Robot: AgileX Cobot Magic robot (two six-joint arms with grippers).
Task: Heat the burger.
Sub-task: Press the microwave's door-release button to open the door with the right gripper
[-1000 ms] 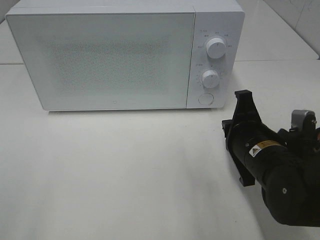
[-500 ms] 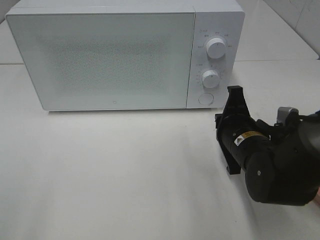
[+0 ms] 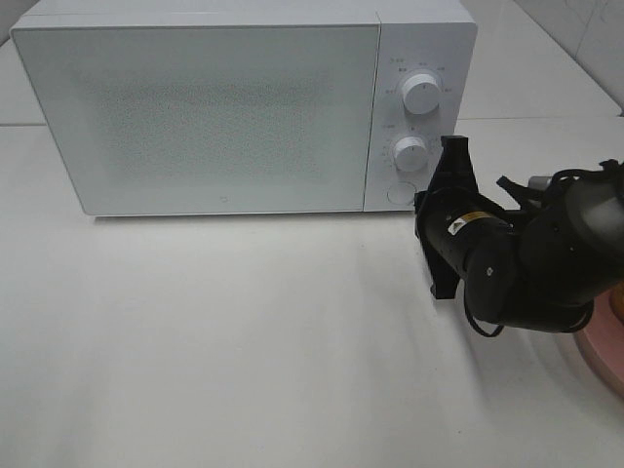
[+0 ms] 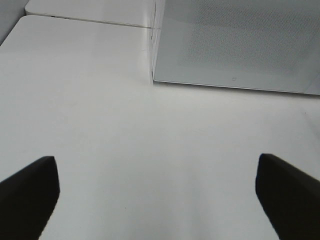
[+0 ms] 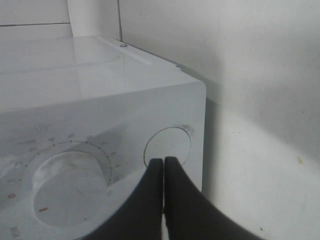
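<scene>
Closed black right tool (image 5: 163, 161) at the round white button (image 5: 172, 142) of a boxy white microwave (image 3: 195, 117).
Black left tool (image 4: 156, 165) gapes wide over the white surface (image 3: 244, 341), its tips in the frame's lower corners.

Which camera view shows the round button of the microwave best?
Right wrist view: the button appears large, just beyond the shut right gripper. The exterior high view shows it small; the left wrist view misses it.

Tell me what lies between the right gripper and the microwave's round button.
Nothing: the right wrist view shows the right gripper, shut, tip at the button.
</scene>
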